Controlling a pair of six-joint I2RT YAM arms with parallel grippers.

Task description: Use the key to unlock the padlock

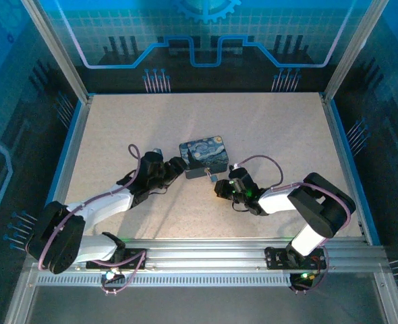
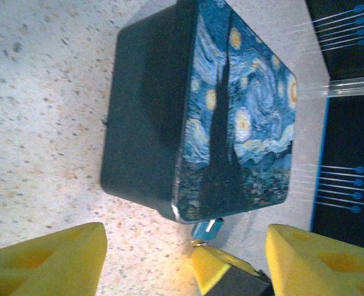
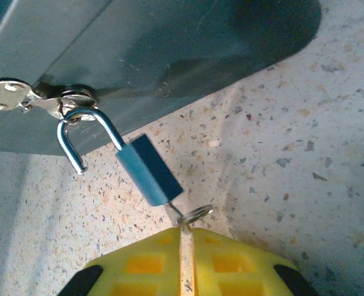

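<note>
Right gripper (image 3: 185, 237) pinched closed on the key (image 3: 174, 214), which is seated in the padlock (image 3: 148, 169) base. One shackle leg is free; the padlock hangs off the box (image 3: 139, 55) hasp. Left gripper (image 1: 178, 169) spread wide, holding nothing, just beside the box's left edge. Open table (image 1: 287, 135) beyond and right of the box.

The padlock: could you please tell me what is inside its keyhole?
The key sits in the bottom end of the padlock, its ring showing above the right gripper's closed fingertips. The blade is covered by the lock body, so its depth cannot be seen.
</note>
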